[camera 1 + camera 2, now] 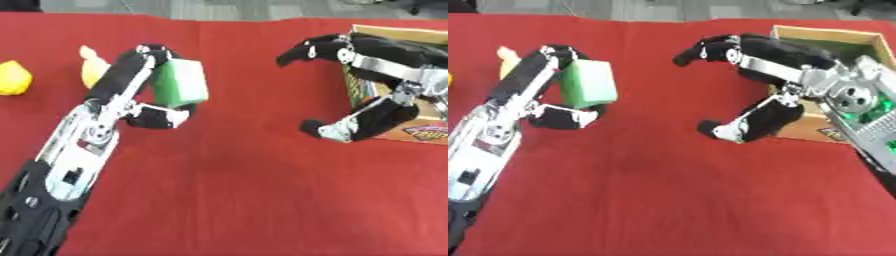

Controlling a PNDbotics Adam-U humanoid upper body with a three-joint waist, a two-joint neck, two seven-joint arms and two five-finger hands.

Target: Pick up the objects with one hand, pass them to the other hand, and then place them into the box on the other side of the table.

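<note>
A green block (181, 82) is held above the red table between the fingers and thumb of my left hand (140, 92), left of centre. My right hand (772, 75) hangs open to the right of it, fingers and thumb spread wide toward the block with a clear gap between. Behind the right hand stands the cardboard box (833, 37) at the table's right side. A pale yellow object (92, 67) lies just behind my left hand, partly hidden by it. Another yellow object (13, 77) sits at the far left edge.
The red tablecloth (245, 190) covers the whole work surface. A grey floor strip (245, 7) runs along the far edge. The box shows printed colours on its front wall (420, 132).
</note>
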